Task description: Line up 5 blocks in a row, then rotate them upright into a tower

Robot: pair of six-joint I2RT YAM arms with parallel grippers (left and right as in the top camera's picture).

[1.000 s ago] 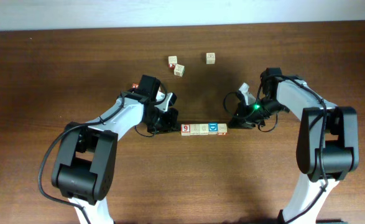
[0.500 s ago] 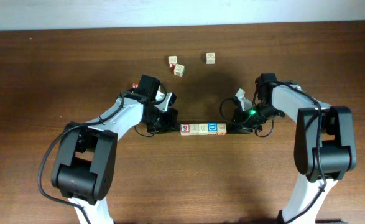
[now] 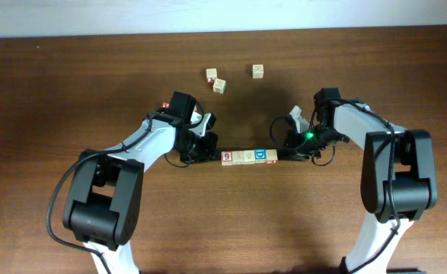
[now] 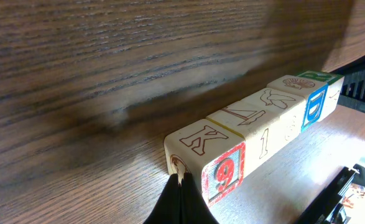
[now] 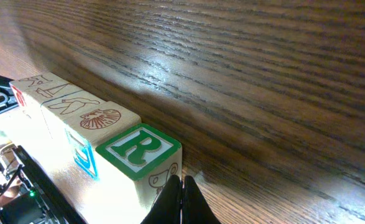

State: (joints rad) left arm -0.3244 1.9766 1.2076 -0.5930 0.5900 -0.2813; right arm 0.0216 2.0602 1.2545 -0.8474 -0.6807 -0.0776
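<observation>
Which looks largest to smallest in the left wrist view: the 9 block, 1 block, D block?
1. 9 block
2. 1 block
3. D block
This order only follows nearness to the camera; they may well be equal cubes.

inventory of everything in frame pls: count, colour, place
row blocks: 5, pale wood, faces include red 9, blue D, green R; touching in a line mid-table, between the arms
loose blocks: 3, pale wood, some red print; far side of the table, two close together, one apart to their right
block by left arm: 1, red face, partly hidden behind that arm
table: 1, dark brown wood
wall: white strip along the far edge
left arm: 1, white and black; jaws shut at the row's 9 end
right arm: 1, white and black, green light on; jaws shut at the row's R end
</observation>
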